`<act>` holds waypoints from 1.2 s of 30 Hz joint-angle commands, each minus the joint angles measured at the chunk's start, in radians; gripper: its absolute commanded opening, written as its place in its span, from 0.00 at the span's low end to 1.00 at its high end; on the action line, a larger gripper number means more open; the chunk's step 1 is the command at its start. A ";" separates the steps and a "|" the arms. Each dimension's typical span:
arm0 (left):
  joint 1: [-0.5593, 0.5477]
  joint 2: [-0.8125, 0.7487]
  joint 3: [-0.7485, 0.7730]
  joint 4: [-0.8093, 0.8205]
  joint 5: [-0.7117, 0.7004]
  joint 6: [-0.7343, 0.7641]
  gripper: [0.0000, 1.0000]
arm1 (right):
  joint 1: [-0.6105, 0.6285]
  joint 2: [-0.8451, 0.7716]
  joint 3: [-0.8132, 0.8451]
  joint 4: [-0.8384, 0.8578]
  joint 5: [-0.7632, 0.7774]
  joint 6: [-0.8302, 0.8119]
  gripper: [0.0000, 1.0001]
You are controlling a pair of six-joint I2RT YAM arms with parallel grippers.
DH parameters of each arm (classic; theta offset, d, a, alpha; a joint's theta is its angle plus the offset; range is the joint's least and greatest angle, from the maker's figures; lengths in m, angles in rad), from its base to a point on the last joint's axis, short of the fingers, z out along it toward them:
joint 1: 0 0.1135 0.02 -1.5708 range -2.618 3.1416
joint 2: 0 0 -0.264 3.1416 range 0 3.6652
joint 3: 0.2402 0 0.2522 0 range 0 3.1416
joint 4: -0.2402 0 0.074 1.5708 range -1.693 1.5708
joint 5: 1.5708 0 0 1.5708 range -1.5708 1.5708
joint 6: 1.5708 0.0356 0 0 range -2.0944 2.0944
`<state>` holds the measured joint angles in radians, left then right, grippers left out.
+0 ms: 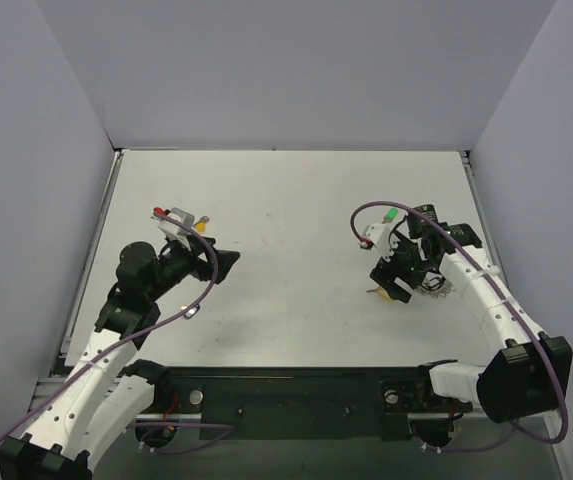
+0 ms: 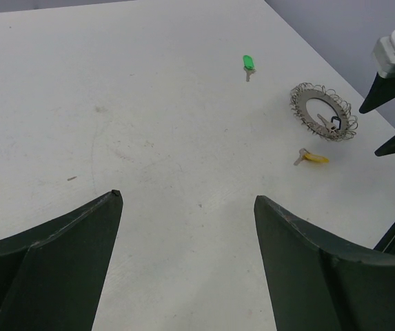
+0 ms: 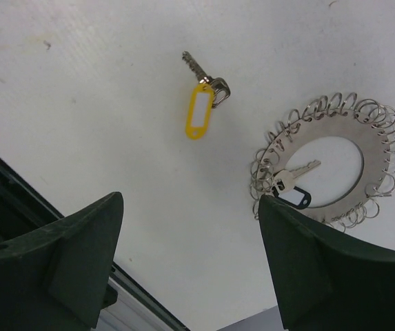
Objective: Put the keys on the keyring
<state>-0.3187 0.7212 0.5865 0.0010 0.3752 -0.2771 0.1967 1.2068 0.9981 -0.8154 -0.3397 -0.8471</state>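
The keyring (image 3: 383,169), a silver loop of small links, lies flat on the table; it also shows in the left wrist view (image 2: 306,96). A black-tagged key (image 3: 295,191) lies inside the loop, its head against the links. A yellow-tagged key (image 3: 200,110) lies just beside the ring and shows in the left wrist view (image 2: 313,158). A green-tagged key (image 2: 249,63) lies farther off (image 1: 392,213). My right gripper (image 3: 190,200) is open and empty, above the table next to the ring. My left gripper (image 2: 187,200) is open and empty, far to the left (image 1: 228,262).
A yellow tag (image 1: 201,226) lies by the left arm's wrist. A small silver item (image 1: 188,313) lies near the left arm. The right arm (image 1: 486,290) covers most of the ring from above. Grey walls enclose the white table (image 1: 296,200).
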 commanded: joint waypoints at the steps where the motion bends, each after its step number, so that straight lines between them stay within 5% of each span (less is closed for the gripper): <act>1: 0.010 0.004 0.009 0.042 0.019 -0.002 0.88 | 0.053 0.088 -0.001 0.090 0.110 0.115 0.74; 13: 0.030 0.012 0.007 0.045 0.024 -0.005 0.88 | 0.233 0.267 -0.084 0.213 0.337 0.160 0.68; 36: 0.041 0.018 0.003 0.056 0.031 -0.014 0.88 | 0.283 0.424 -0.102 0.254 0.441 0.198 0.38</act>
<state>-0.2844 0.7429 0.5858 0.0044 0.3832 -0.2844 0.4671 1.6222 0.9066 -0.5270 0.0612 -0.6579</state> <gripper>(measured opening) 0.876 0.408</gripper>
